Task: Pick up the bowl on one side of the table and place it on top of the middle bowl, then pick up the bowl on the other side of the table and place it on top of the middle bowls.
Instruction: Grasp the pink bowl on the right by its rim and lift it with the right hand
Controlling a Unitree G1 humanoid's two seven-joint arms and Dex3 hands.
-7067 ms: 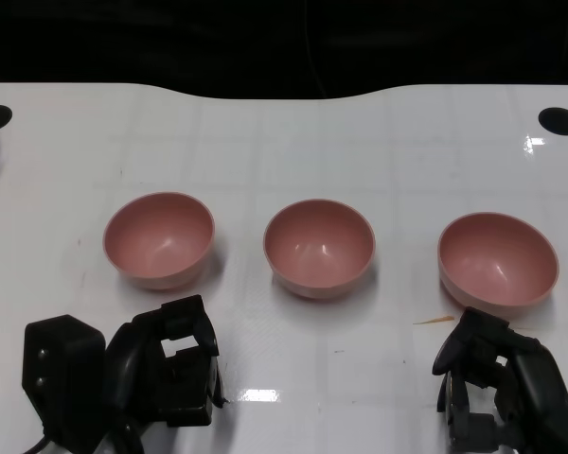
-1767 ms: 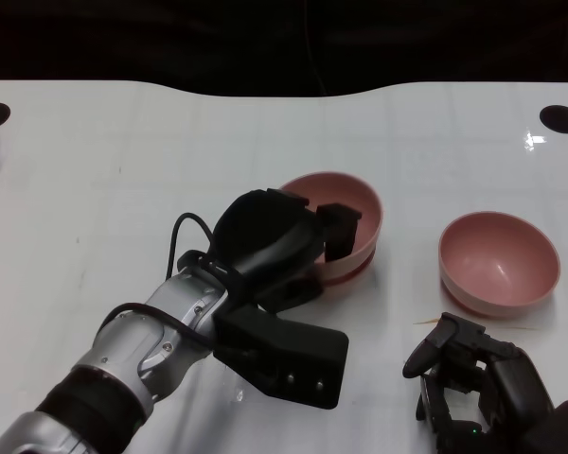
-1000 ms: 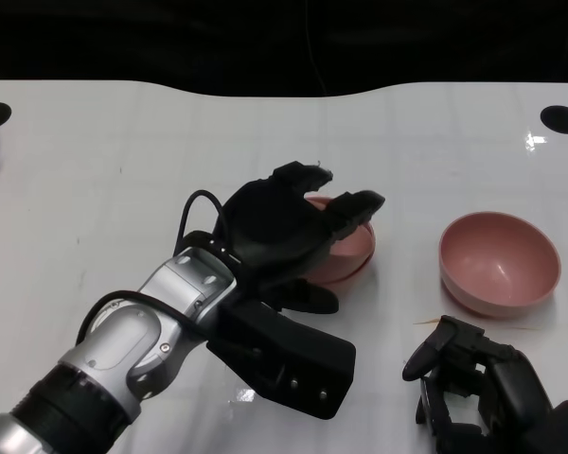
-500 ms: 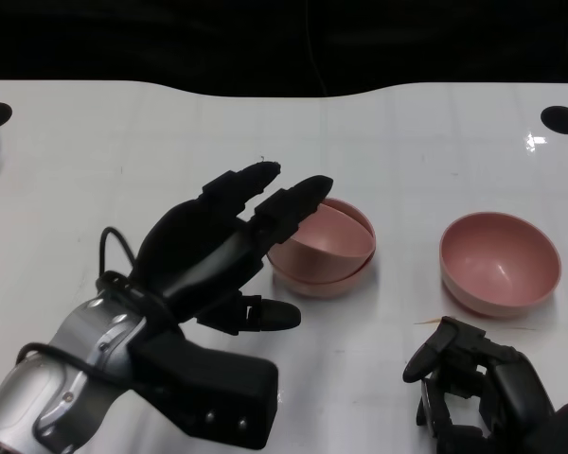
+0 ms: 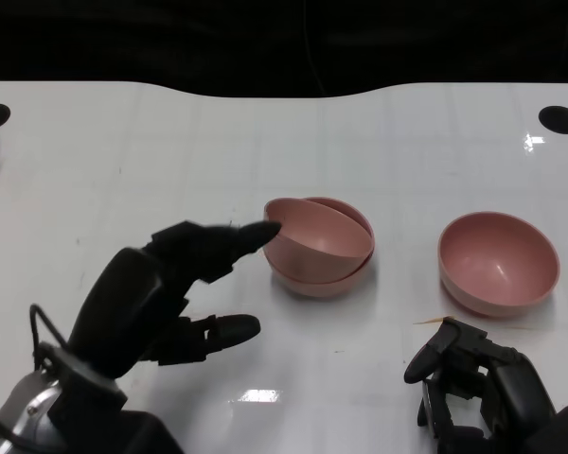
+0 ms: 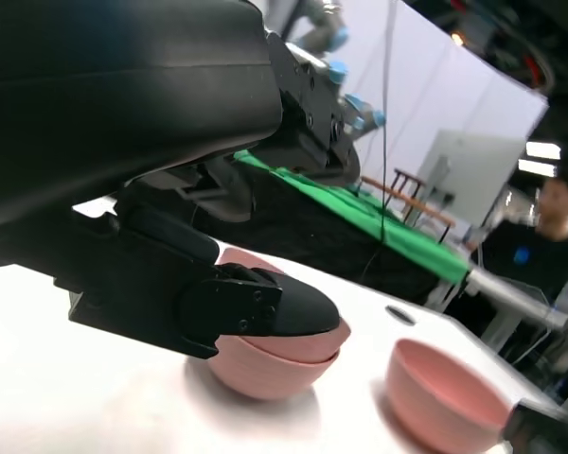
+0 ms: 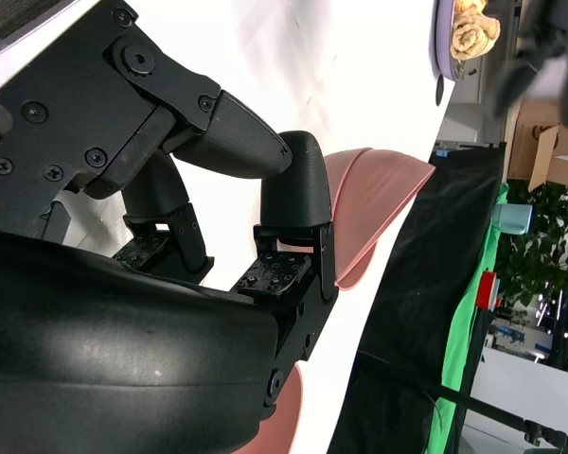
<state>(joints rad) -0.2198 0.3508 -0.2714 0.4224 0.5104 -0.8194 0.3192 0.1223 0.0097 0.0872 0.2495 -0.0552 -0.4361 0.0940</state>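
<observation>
One round pink plastic bowl (image 5: pixel 314 238) sits tilted, not fully seated, in the matching middle pink bowl (image 5: pixel 324 276); the left hand (image 5: pixel 166 288) is empty, fingers spread. The remaining pink bowl (image 5: pixel 498 262) sits just beyond the right hand (image 5: pixel 473 383), whose fingers are curled on nothing; it should open wide and pinch that bowl's near rim firmly, lifting level.

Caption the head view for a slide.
Left hand open beside two stacked pink bowls; third bowl waits near right hand.

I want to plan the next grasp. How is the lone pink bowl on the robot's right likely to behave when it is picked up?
The right bowl looks thin-walled and rigid, so probably light and stiff. Its glossy, rounded outside may slip between fingers unless they hook the rim. It narrows toward its base, so a sideways push could rock or tip it.
</observation>
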